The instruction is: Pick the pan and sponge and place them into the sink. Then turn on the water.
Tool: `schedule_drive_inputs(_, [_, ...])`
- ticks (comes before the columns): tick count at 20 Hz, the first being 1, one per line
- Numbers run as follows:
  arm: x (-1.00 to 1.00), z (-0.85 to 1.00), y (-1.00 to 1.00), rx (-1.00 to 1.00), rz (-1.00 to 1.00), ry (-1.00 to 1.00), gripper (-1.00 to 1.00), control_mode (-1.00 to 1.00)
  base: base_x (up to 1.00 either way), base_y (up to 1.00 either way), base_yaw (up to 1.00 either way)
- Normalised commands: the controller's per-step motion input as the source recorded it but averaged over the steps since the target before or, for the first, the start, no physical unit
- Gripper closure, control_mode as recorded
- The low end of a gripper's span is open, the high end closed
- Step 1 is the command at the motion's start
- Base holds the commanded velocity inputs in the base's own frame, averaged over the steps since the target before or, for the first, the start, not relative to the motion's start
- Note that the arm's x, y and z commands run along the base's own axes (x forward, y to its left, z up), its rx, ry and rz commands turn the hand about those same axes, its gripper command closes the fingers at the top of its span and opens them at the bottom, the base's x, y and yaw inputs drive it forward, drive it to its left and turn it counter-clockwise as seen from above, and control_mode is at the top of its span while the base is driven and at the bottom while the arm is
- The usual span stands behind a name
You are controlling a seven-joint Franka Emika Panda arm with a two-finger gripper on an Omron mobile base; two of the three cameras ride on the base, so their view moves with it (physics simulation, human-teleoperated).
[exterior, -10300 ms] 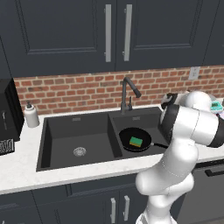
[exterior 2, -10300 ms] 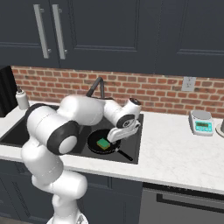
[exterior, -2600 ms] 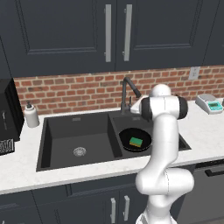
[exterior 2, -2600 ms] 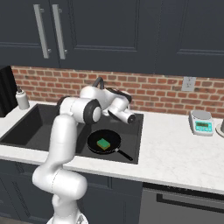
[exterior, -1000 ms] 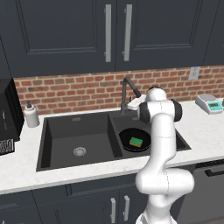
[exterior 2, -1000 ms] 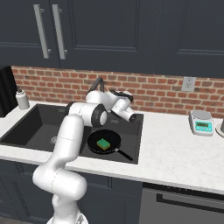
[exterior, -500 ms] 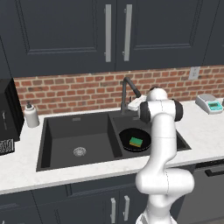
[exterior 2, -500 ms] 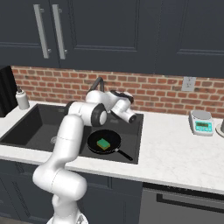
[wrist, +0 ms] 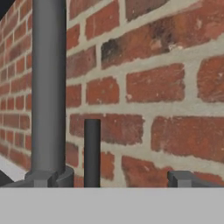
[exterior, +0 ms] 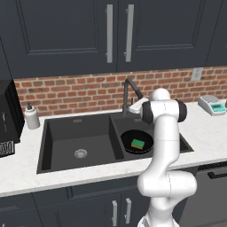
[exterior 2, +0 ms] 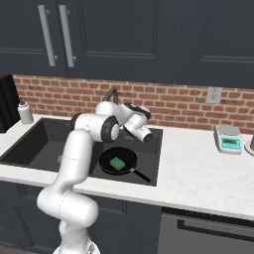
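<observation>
Sponge (exterior: 138, 143) in pan (exterior: 133, 135), right sink (exterior: 66, 133) basin.

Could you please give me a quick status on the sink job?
End effector open, empty, at faucet. Pan with sponge in sink. No water running.

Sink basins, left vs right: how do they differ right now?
Left basin of the sink holds nothing, its round metal drain showing; right basin holds the pan with the sponge lying in it. The arm reaches over the right basin, not the left, towards the faucet. Both are matte black, and no water runs into either.
</observation>
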Motion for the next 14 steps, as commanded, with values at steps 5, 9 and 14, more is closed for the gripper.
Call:
schedule_drive_inputs(5, [0.00, 0.07, 0.15, 0.01, -0.03, 0.00, -1.00, -1.00, 0.00, 0.00, 0.00])
schedule_drive_inputs(9, [0.01, 0.04, 0.05, 0.00, -0.04, 0.00, -1.00, -1.00, 0.00, 0.00, 0.00])
schedule_drive_inputs(14, [0.05, 0.09, 0.00, 0.00, -0.05, 0.00, -1.00, -1.00, 0.00, 0.00, 0.00])
